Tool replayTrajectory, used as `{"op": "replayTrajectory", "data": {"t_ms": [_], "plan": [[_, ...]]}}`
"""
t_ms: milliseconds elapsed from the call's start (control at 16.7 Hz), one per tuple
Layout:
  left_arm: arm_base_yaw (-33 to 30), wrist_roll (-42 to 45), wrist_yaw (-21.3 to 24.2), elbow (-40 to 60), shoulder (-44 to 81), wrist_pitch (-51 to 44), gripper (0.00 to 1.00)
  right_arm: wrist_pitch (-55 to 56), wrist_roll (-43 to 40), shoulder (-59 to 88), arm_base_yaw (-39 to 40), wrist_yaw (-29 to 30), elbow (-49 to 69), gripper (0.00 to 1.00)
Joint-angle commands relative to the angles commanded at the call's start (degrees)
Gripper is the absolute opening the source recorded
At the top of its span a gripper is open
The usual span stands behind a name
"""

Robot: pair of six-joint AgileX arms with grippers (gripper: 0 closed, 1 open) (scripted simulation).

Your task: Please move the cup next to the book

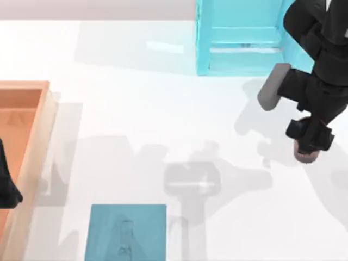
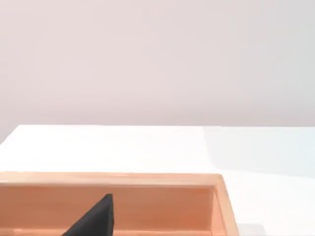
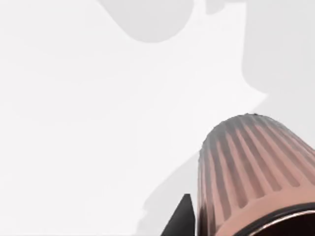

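Note:
The cup [image 1: 306,156], ribbed and brownish-pink with a darker rim, sits at the table's right side, mostly covered by my right gripper [image 1: 310,138]. In the right wrist view the cup [image 3: 256,172] is very near the camera, and one dark fingertip [image 3: 181,219] lies right beside its wall. The gripper is shut on the cup. The teal-blue book [image 1: 126,232] lies flat at the table's front edge, left of the middle and far from the cup. My left gripper [image 1: 6,187] is parked over the tray at the far left.
An orange wooden tray [image 1: 32,147] runs along the left edge, and its rim [image 2: 147,178] crosses the left wrist view. A cyan shelf unit [image 1: 239,38] stands at the back, close behind the right arm. White tabletop lies between the cup and the book.

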Motion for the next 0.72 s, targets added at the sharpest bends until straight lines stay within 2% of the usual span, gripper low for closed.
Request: {"op": "replayTrajectory", "data": {"t_ms": [360,540,720], "plan": [[0.0,0.0,0.0,0.0,0.0,0.0,1.0,-3.17,44.75,2.89,18.56,-1.15,6.26,0.0],[0.0,0.0,0.0,0.0,0.0,0.0,1.0,-3.52,61.87,2.79,24.0,-1.11,8.48,0.0],[0.0,0.0,0.0,0.0,0.0,0.0,1.0,-3.26,75.53,1.87,27.27,-0.63,9.67,0.0]]}}
